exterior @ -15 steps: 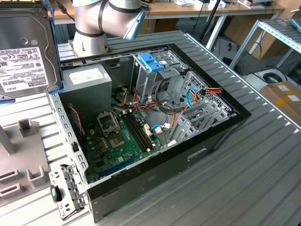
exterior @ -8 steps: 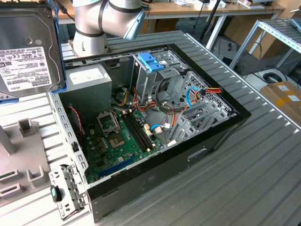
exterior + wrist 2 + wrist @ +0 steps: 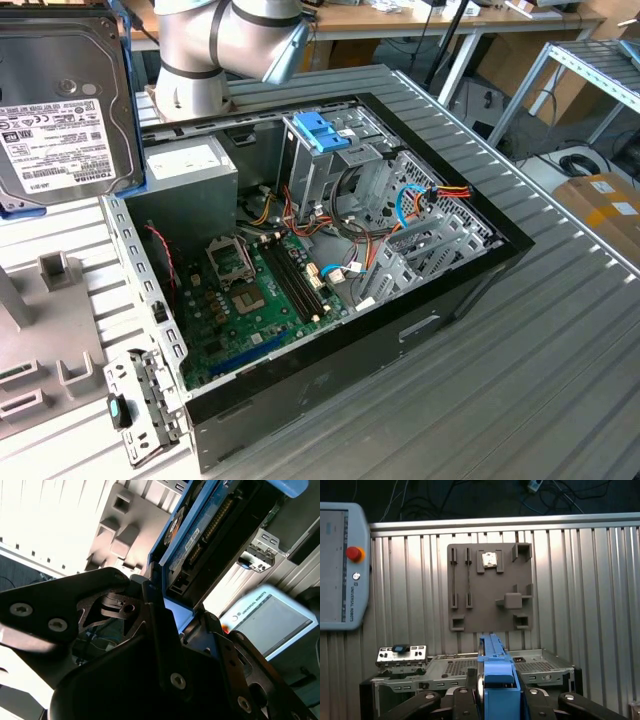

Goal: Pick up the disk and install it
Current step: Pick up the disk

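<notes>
Black fingers (image 3: 462, 705) clamped on one blue-railed disk (image 3: 495, 680), one open computer case (image 3: 420, 330), one grey fixture plate (image 3: 487, 607)

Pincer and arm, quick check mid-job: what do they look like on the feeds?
The arm is a fat silver-grey tube with rounded joints and a light blue cap. The pincer is matte black, built of flat angular link plates fastened with silver screws.
</notes>
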Motion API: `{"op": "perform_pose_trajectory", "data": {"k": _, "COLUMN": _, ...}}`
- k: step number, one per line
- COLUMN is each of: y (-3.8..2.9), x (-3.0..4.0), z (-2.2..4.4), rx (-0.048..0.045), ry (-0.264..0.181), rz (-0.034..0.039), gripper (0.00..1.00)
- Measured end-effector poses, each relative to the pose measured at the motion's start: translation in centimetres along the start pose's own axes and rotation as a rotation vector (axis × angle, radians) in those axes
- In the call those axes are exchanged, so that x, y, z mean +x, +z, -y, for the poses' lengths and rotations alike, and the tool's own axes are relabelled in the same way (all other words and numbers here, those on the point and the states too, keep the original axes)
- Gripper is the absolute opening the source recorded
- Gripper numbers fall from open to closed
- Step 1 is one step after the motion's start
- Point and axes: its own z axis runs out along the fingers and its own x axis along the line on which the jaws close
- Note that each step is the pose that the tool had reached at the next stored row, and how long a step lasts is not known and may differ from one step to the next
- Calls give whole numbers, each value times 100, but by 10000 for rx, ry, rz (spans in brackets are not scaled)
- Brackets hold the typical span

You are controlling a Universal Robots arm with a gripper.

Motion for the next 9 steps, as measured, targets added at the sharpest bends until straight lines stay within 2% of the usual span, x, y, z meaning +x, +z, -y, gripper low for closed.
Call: {"op": "perform_pose_trajectory", "data": {"k": 9, "y": 2, "x": -4, "z": 64, "rx": 0, "ry": 0, "rz": -4, "gripper": 37}}
